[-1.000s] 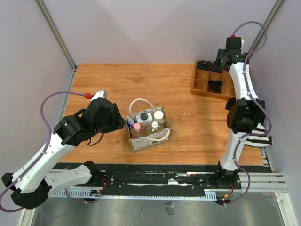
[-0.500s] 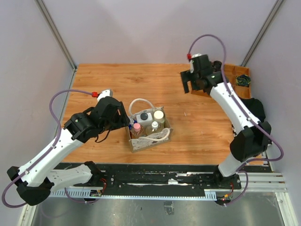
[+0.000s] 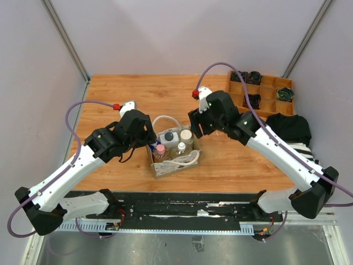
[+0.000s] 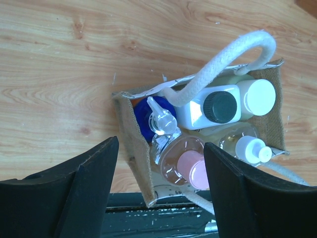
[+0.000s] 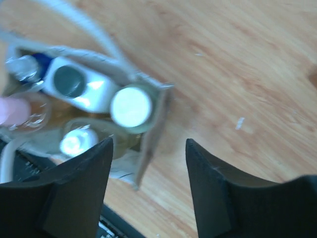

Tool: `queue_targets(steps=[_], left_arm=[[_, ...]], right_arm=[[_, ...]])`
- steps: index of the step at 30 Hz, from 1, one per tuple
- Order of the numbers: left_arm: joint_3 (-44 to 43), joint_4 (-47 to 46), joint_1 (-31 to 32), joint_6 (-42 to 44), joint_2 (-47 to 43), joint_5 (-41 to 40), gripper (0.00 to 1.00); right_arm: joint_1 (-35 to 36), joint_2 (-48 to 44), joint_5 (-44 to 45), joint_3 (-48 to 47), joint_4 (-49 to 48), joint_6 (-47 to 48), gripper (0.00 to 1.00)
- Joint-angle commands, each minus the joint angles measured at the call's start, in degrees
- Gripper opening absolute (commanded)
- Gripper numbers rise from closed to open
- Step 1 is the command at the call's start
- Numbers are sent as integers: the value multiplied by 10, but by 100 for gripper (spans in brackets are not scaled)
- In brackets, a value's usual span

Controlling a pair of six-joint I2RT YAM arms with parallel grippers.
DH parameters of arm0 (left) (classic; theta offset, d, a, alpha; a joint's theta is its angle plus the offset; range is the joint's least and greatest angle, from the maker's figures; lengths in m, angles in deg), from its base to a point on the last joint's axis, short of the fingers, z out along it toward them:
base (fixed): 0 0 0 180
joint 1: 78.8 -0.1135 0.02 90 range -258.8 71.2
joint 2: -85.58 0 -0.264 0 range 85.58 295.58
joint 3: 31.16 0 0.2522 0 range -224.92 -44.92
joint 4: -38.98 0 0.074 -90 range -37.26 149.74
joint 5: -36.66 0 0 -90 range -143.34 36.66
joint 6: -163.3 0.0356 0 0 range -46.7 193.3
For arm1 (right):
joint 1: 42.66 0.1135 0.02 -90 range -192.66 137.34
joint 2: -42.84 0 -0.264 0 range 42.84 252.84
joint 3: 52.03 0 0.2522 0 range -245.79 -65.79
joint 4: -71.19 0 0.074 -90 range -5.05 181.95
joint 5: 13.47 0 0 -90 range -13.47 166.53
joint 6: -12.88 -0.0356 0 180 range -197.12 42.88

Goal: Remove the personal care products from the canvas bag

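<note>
At the middle of the desk [image 3: 237, 160] the canvas bag [image 3: 160, 170] holds five bottles upright, wedged together: one blue [image 4: 143, 119], one pink-capped [image 4: 190, 168], one black-capped [image 4: 220, 106], one white-capped [image 4: 260, 96], one pump-topped [image 4: 250, 146]. The left claw [image 4: 159, 146] hangs open over the blue one, probably choosing it. The right claw [image 5: 148, 144] hovers open and empty at the white-capped corner.

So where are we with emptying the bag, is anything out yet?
Done: nothing, since no product stands outside the canvas bag. Five are visible inside it: the blue bottle, pink-capped bottle, black-capped white bottle, white-lidded jar and clear pump bottle. In hand: nothing. The left tool and right tool hover open above the bag. Left: every item.
</note>
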Motion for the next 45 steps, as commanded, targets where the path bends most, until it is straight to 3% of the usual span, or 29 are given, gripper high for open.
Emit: queue_targets(steps=[1, 7, 15, 23, 34, 37, 42, 45], left_arm=[[11, -32, 4, 1, 2, -19, 74], [23, -36, 5, -2, -5, -14, 74], [43, -36, 4, -9, -22, -5, 74], [48, -20, 5, -13, -39, -13, 74], [45, -11, 4, -15, -46, -13, 74], [51, -16, 5, -18, -41, -6, 74], [50, -22, 5, -13, -29, 6, 73], [46, -20, 4, -11, -27, 7, 73]], right_arm=[[74, -18, -50, 33, 0, -52, 65], [148, -7, -34, 68, -13, -72, 75], [156, 76, -7, 125, -88, -82, 79], [157, 150, -15, 97, -115, -103, 87], [158, 37, -36, 85, -88, -107, 93], [159, 18, -24, 83, -82, -106, 91], [159, 31, -24, 74, -71, -101, 70], [161, 45, -27, 69, -71, -100, 65]])
